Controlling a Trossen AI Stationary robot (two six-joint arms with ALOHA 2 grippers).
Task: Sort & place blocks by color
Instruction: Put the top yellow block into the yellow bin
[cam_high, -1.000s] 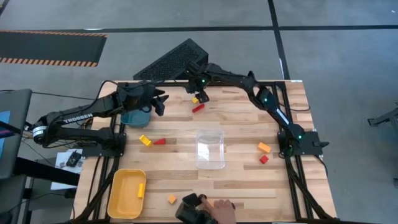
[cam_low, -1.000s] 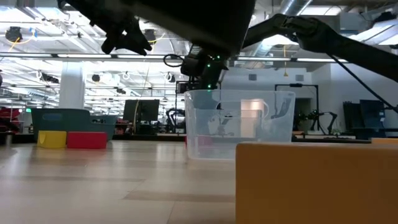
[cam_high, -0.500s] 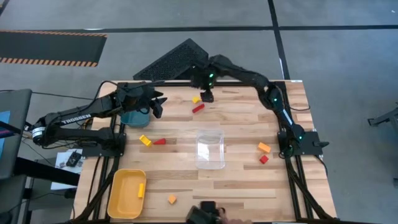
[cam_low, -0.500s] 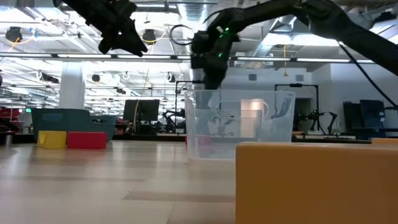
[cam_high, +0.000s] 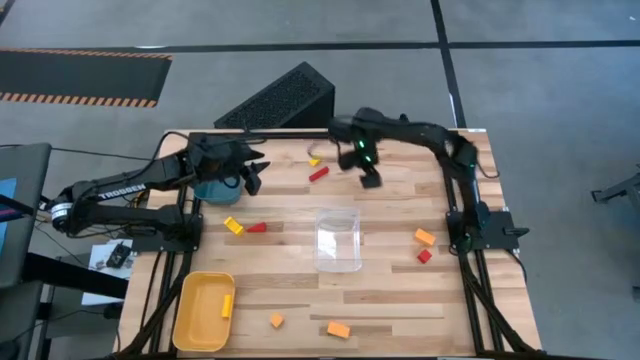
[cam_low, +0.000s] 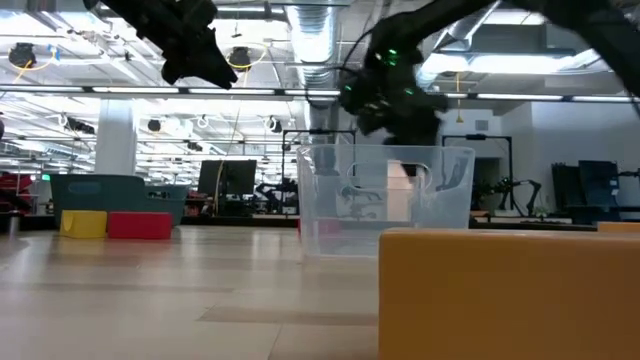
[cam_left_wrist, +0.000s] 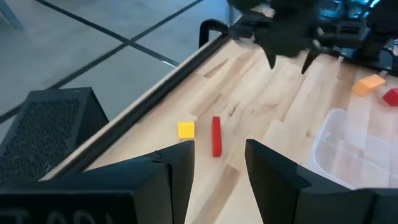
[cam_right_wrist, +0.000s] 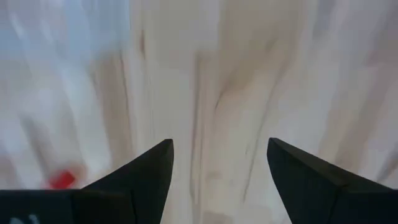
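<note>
Small blocks lie flat on the wooden table: a yellow cube (cam_high: 314, 160) and a red bar (cam_high: 319, 174) at the far middle, which also show in the left wrist view as cube (cam_left_wrist: 185, 129) and bar (cam_left_wrist: 216, 135). A yellow block (cam_high: 233, 225) and a red one (cam_high: 257, 228) lie at the left. An orange block (cam_high: 425, 237) and a red one (cam_high: 424, 256) lie at the right. Two orange blocks (cam_high: 276, 320) (cam_high: 338, 329) lie near the front edge. My left gripper (cam_high: 252, 176) hangs open and empty above the far left. My right gripper (cam_high: 370, 180) is open and empty, raised right of the red bar.
A clear plastic box (cam_high: 338, 240) stands mid-table. A yellow tray (cam_high: 192, 318) with a yellow bar (cam_high: 227, 305) in it sits at the near left corner. A blue thing (cam_high: 215, 189) lies under my left arm. A black slatted box (cam_high: 280, 98) sits past the far edge.
My right gripper has gone from above the yellow cube toward the table's right edge and a little nearer. A person's hand at the near edge has drawn back out of view, and an orange block shows where it was.
</note>
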